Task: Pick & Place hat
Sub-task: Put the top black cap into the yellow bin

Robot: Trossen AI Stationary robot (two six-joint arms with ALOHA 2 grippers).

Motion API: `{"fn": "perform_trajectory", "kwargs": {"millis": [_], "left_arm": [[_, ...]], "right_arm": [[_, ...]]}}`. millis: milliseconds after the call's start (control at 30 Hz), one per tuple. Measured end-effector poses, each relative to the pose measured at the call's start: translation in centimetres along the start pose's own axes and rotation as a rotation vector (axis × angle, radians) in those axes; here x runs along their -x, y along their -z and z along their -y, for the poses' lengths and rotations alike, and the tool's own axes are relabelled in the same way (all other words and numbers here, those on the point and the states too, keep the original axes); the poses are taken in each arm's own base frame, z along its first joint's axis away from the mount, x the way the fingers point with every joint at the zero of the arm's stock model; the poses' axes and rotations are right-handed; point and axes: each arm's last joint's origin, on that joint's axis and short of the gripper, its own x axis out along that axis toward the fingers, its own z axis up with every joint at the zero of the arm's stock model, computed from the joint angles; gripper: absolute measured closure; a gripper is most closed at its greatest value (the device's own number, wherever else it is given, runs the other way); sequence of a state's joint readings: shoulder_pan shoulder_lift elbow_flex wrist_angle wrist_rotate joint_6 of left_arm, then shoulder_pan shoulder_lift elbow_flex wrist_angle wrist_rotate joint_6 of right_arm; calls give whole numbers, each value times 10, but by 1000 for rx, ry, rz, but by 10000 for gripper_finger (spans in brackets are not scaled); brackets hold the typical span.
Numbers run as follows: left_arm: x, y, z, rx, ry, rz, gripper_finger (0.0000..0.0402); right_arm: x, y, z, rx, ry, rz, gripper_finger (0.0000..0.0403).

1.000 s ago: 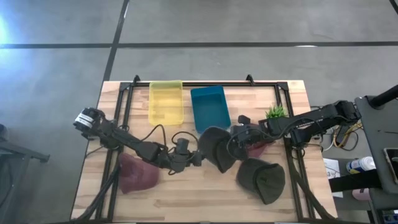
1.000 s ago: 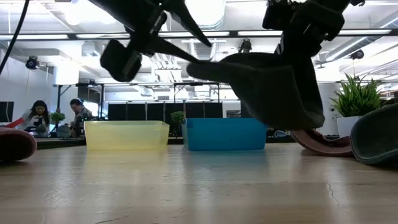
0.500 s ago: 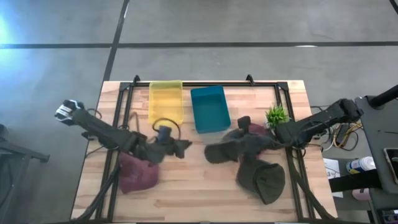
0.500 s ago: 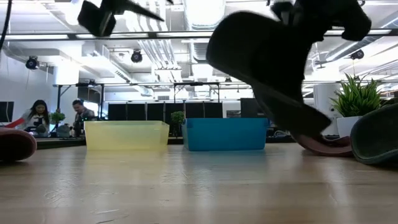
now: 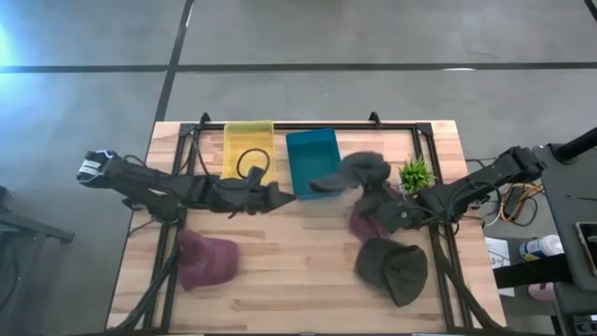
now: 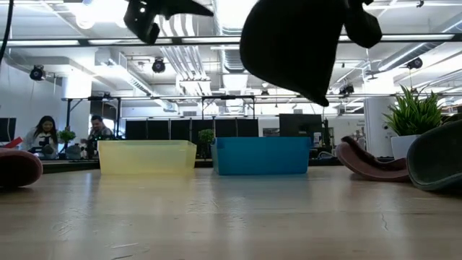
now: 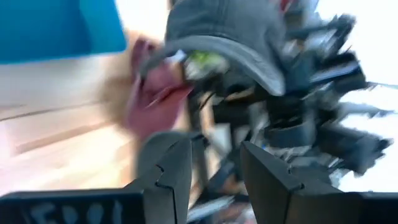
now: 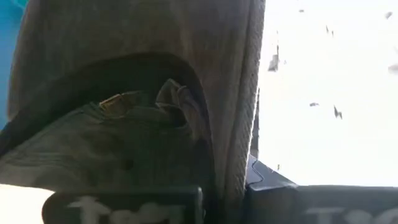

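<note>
A dark grey hat [image 5: 353, 171] hangs in the air by the right side of the blue bin [image 5: 311, 161], and my right gripper [image 5: 381, 198] is shut on it. In the low view the hat [image 6: 289, 43] is high above the table. My left gripper [image 5: 280, 196] hovers open just left of the blue bin, with nothing between its fingers [image 7: 180, 168]. A maroon hat [image 5: 207, 259] lies at the near left, a dark green hat [image 5: 392, 269] at the near right, and a pinkish-red hat [image 5: 362, 222] below my right arm. My right gripper pinches the lower edge of the hat's crown [image 8: 235, 155] between its two fingers, next to the back strap and its buckle [image 8: 115, 99]. The fingers come about level from the table's right. The hat is lifted clear, its brim [image 5: 319, 185] pointing toward the table's left.
A yellow bin [image 5: 249, 149] stands beside the blue one at the far edge. A small potted plant [image 5: 413, 173] is at the far right. A black frame rail [image 5: 308, 125] runs along the far edge. People sit in the room beyond the table.
My left gripper has come away from the grey hat, rising and moving toward the far edge. My right gripper has rolled over and risen with the hat, carrying it from the table's middle toward the blue bin. The hat has turned over, its brim now pointing left.
</note>
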State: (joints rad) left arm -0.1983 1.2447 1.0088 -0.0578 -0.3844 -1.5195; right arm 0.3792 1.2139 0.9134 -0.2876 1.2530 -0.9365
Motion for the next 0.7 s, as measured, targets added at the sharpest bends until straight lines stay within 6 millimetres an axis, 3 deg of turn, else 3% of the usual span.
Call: {"fn": "perform_trajectory", "kwargs": {"millis": [200, 700], "left_arm": [[-10, -12, 17, 112, 195, 140, 271], [-49, -38, -3, 322, 143, 2, 271]], "right_arm": [[1, 2, 5, 17, 86, -106, 390], [4, 0, 15, 45, 99, -113, 390]]}}
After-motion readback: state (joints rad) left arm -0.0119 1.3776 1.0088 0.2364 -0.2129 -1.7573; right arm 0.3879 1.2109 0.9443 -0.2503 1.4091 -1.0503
